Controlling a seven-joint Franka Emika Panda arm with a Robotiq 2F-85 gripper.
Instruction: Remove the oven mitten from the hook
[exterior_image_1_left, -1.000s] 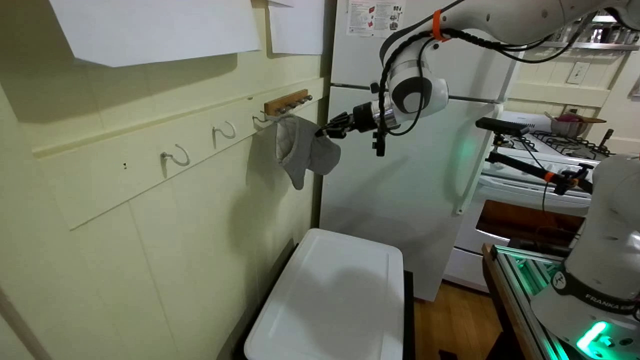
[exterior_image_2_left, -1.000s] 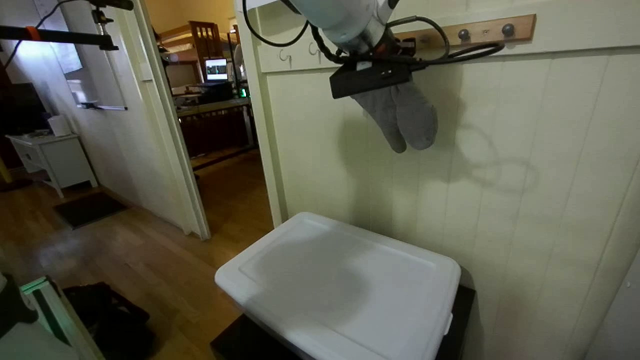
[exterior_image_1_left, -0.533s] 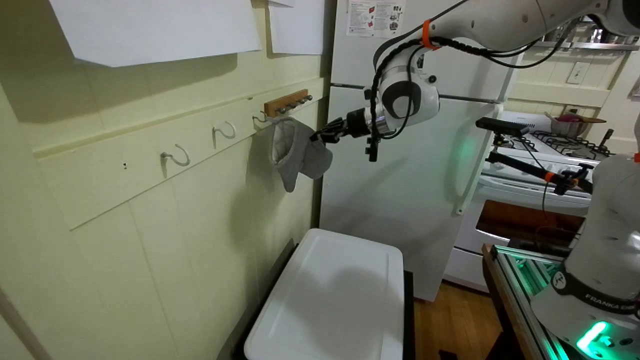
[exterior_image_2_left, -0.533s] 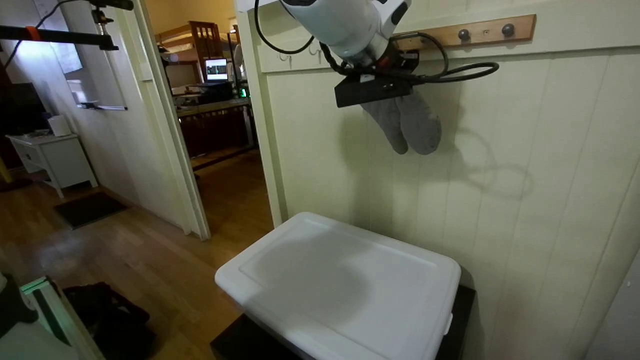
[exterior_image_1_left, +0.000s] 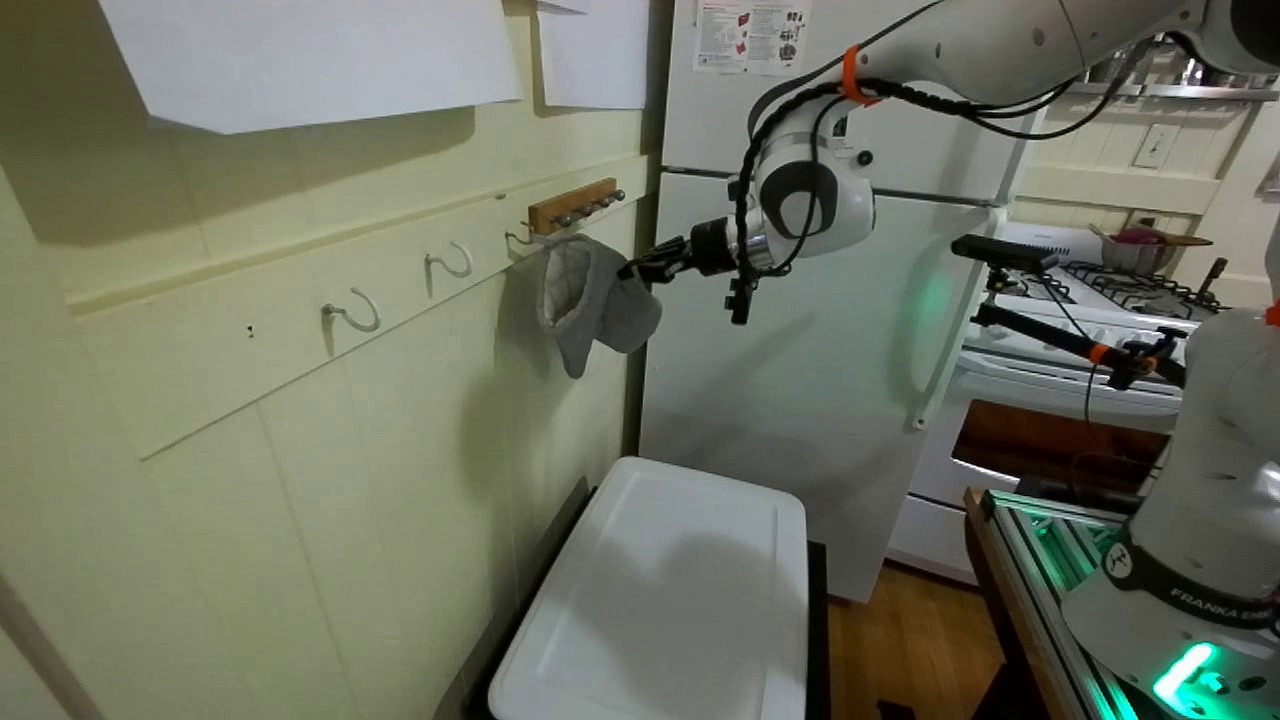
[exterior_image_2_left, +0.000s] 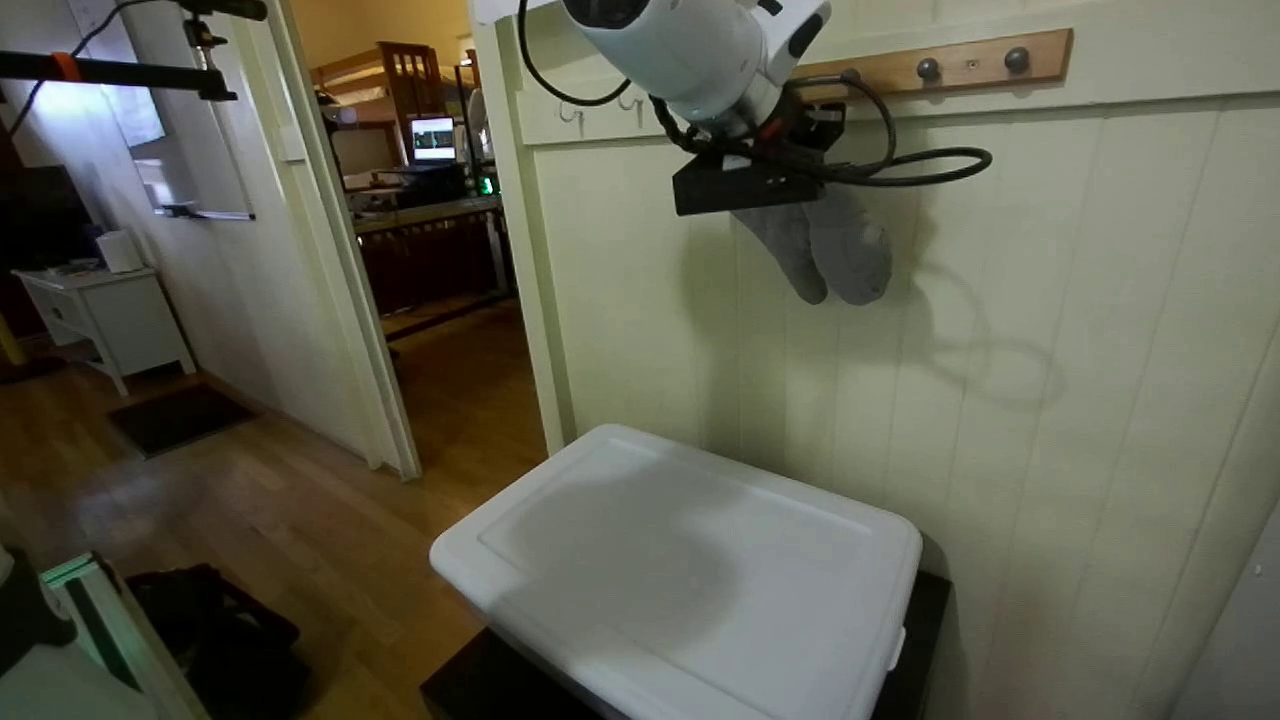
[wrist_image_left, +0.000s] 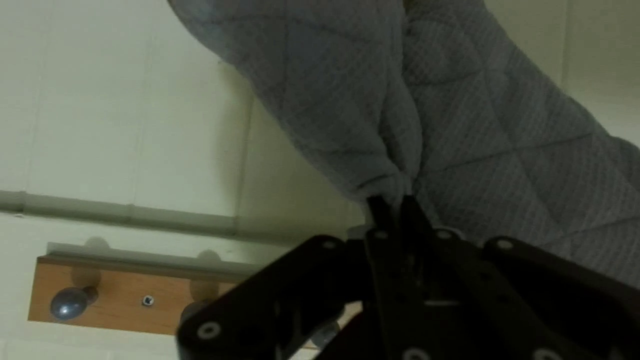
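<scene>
The grey oven mitten (exterior_image_1_left: 572, 300) hangs high beside the pale wall, its cuff opening visible and its rounded end downward. Its top edge lies close to the hook (exterior_image_1_left: 516, 238) nearest the fridge; whether a loop still sits on that hook I cannot tell. My gripper (exterior_image_1_left: 626, 271) pinches the mitten's side away from the wall. In the wrist view a fold of the quilted mitten (wrist_image_left: 505, 130) runs between the fingertips of the gripper (wrist_image_left: 394, 204). Arm and camera hide the mitten's upper part (exterior_image_2_left: 850, 255) in an exterior view.
Two more hooks, a middle hook (exterior_image_1_left: 448, 260) and a farther hook (exterior_image_1_left: 352, 310), stick out along the wall. A wooden peg rail (exterior_image_1_left: 560, 213) is just above the mitten. The white bin (exterior_image_1_left: 650, 620) stands below, the fridge (exterior_image_1_left: 770, 420) behind. White panels (exterior_image_1_left: 320, 60) overhang the wall.
My gripper has moved toward the wall and somewhat lower, drawing the mitten along with it; it is still moving. The grip on the fabric is unchanged.
</scene>
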